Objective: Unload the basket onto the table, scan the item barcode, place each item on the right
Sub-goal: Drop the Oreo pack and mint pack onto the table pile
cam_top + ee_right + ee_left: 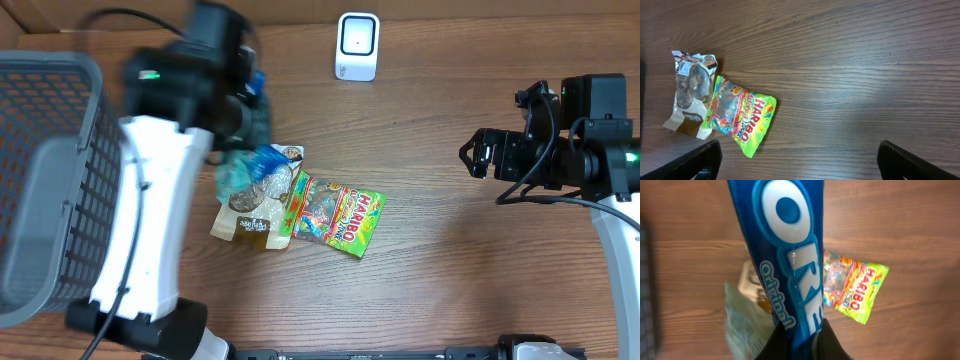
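A blue Oreo Original pack hangs above the table with my left gripper shut on its lower end; both black fingers press against it. No barcode shows on the face turned to the left wrist view. In the overhead view the left gripper is blurred, left of the white scanner at the table's back edge. My right gripper stands open and apart at the right, with nothing between its fingers.
A Haribo bag lies mid-table beside a clear cookie bag. A grey mesh basket fills the left edge. Bare wood lies between the bags and the right arm.
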{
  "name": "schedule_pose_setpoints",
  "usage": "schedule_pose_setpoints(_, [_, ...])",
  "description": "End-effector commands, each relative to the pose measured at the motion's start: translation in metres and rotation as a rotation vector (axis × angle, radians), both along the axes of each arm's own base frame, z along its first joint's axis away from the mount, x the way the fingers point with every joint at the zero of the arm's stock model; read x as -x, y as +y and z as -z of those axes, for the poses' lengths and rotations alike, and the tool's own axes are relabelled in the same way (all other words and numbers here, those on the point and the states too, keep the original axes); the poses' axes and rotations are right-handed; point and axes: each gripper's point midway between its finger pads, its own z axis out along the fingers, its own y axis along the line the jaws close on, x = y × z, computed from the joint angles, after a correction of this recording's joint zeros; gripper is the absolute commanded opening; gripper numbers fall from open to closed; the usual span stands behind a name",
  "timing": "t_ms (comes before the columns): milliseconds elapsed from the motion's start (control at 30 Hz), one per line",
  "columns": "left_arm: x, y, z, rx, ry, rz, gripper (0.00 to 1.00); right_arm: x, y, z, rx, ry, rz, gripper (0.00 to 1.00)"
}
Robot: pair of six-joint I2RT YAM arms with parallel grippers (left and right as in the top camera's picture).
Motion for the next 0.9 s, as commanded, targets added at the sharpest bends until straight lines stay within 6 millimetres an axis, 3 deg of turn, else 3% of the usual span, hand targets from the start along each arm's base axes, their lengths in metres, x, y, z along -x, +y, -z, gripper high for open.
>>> schedule_pose_setpoints(0, [0.012,-0.032,0.049,-0.014,0.113,0.028,0.04,-0.004,0.0,-0.01,-0.006,-0.033,0.002,1.0])
schedule_pose_setpoints(133, [0.029,-0.07,0.1,0.039,0.198,0.121,0.04,-0.004,0.0,-0.01,-0.006,-0.032,0.002,1.0])
schedule_pose_setpoints(233, [0.036,-0.096,0.125,0.111,0.218,0.174,0.08,-0.004,0.0,-0.011,-0.006,-0.034,0.002,1.0])
schedule_pose_setpoints(367, [0.03,-0.12,0.134,0.168,0.168,0.228,0.36,-0.004,0.0,-0.01,-0.006,-0.033,0.002,1.0])
schedule_pose_setpoints(400, [0.023,-0.127,0.13,0.185,0.13,0.246,0.48,-0.004,0.0,-0.01,-0.006,-0.032,0.002,1.0])
schedule_pose_setpoints(433, [0.02,-0.129,0.126,0.194,0.114,0.249,0.51,-0.004,0.0,-0.01,-0.006,-0.032,0.002,1.0])
schedule_pose_setpoints(633, [-0.01,-0.134,0.086,0.24,-0.015,0.255,0.59,-0.003,0.003,-0.011,-0.017,-0.032,-0.005,1.0])
schedule_pose_setpoints(700, [-0.028,-0.126,0.057,0.258,-0.087,0.229,0.6,-0.002,0.011,-0.014,-0.066,-0.032,-0.031,1.0])
schedule_pose_setpoints(767, [-0.041,-0.115,0.037,0.269,-0.132,0.197,0.67,-0.002,0.018,-0.015,-0.103,-0.028,-0.05,0.99])
schedule_pose_setpoints(867, [-0.057,-0.092,0.016,0.281,-0.181,0.132,0.67,-0.004,0.027,-0.013,-0.154,-0.008,-0.059,0.95])
